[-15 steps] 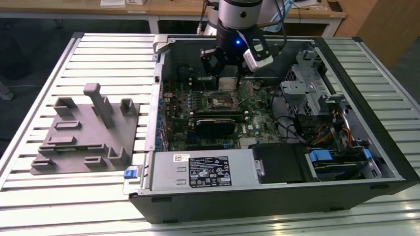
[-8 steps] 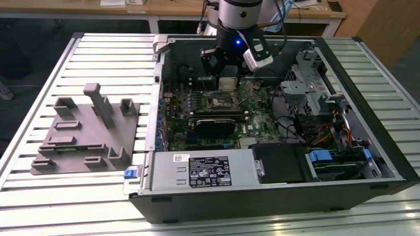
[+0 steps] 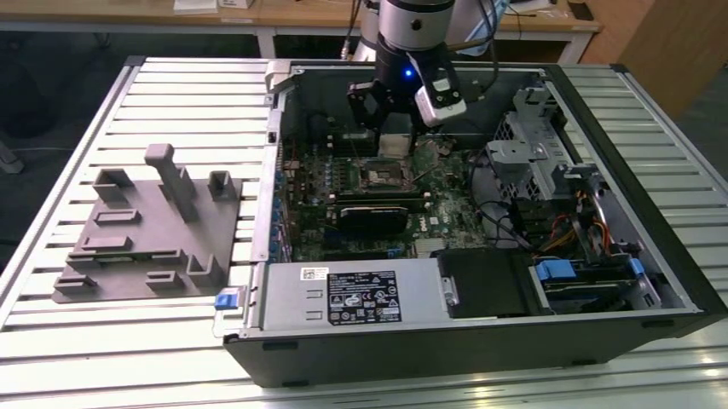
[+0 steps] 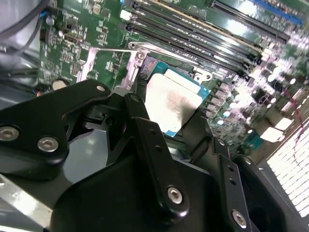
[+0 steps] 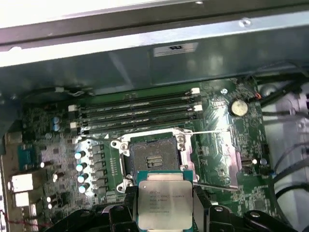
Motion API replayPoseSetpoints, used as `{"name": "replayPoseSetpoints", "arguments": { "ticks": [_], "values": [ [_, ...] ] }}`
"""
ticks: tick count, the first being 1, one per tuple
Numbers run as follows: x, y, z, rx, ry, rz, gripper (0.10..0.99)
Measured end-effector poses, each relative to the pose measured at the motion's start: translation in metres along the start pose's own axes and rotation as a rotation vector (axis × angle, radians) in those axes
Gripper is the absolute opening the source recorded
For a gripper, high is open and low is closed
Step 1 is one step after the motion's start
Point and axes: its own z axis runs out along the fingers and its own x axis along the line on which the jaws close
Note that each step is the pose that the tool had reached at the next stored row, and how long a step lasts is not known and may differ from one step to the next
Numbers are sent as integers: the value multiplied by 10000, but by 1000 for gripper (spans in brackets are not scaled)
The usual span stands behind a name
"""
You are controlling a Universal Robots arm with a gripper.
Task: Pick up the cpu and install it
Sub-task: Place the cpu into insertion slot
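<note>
The claw pinches one cpu by two opposite edges. The cpu hangs over the motherboard, clear of the one empty socket. In the first wrist view the frame edge cuts off the cpu's near edge, and four memory slots are countable. In the second wrist view a black finger hides part of the cpu. The exterior view shows one grey fixture on the surface, at the exterior view's left.

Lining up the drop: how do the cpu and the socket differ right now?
The cpu is held between the fingers above the motherboard; the socket sits fixed on it. The cpu shows a pale silvery top; the socket is dark, open and empty. Both are square.
</note>
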Motion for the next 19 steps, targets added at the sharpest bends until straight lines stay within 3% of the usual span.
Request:
{"name": "replayPoseSetpoints", "arguments": {
  "ticks": [19],
  "values": [
    [0,0,5,-1,-206,3482,541]
  ]
}}
